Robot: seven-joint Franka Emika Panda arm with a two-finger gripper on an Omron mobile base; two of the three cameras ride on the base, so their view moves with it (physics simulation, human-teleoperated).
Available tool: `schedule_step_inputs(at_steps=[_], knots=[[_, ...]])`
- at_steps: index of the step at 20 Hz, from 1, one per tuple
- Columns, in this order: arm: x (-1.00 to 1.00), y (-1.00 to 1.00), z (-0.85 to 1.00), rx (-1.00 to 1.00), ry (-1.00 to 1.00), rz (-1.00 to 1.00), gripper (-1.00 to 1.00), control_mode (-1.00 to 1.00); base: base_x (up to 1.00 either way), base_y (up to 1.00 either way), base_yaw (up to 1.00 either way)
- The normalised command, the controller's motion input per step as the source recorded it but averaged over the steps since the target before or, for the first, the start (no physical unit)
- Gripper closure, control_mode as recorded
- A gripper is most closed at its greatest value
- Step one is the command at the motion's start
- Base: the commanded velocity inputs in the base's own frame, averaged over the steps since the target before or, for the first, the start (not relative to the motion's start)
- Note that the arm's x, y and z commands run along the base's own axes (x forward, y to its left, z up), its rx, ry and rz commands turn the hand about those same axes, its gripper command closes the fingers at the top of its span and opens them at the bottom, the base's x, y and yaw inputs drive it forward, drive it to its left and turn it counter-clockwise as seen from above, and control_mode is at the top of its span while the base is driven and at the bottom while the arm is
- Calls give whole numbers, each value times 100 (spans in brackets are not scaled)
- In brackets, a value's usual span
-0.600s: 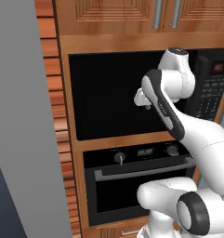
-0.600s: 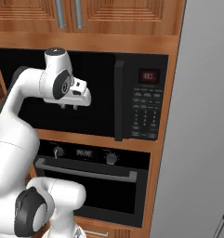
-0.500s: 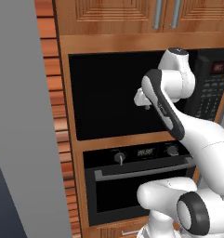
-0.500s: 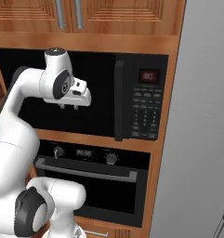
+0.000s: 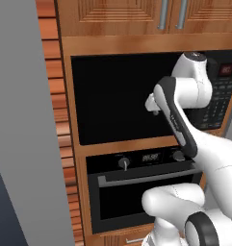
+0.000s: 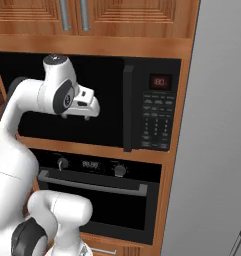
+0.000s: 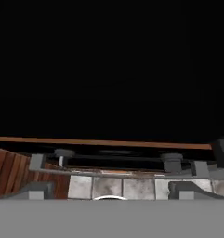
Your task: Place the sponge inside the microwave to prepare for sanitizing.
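The microwave is a wide black built-in unit whose dark glass door is closed. A vertical handle, grey keypad and red display sit on its right side. My gripper hovers close in front of the door glass, left of the handle, and appears again in the right base view. Through the hand view the door glass looms black, and the fingertips stand wide apart with nothing between them, so the gripper is open. The sponge is out of view.
Below the microwave is a black oven with knobs and a silver bar handle. Wooden cabinets run above. A grey panel stands at the right and a grey wall at the left.
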Motion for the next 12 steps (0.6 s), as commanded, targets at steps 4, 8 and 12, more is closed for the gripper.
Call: schedule_step_inputs(at_steps=[4, 8, 12], knots=[[-61, -58, -2, -9, -30, -16, -100, -100, 0, 0, 0], [-64, -76, 0, -1, -28, -18, -100, -100, 0, 0, 0], [-50, -65, 4, 0, -17, -16, -100, -100, 0, 0, 0]])
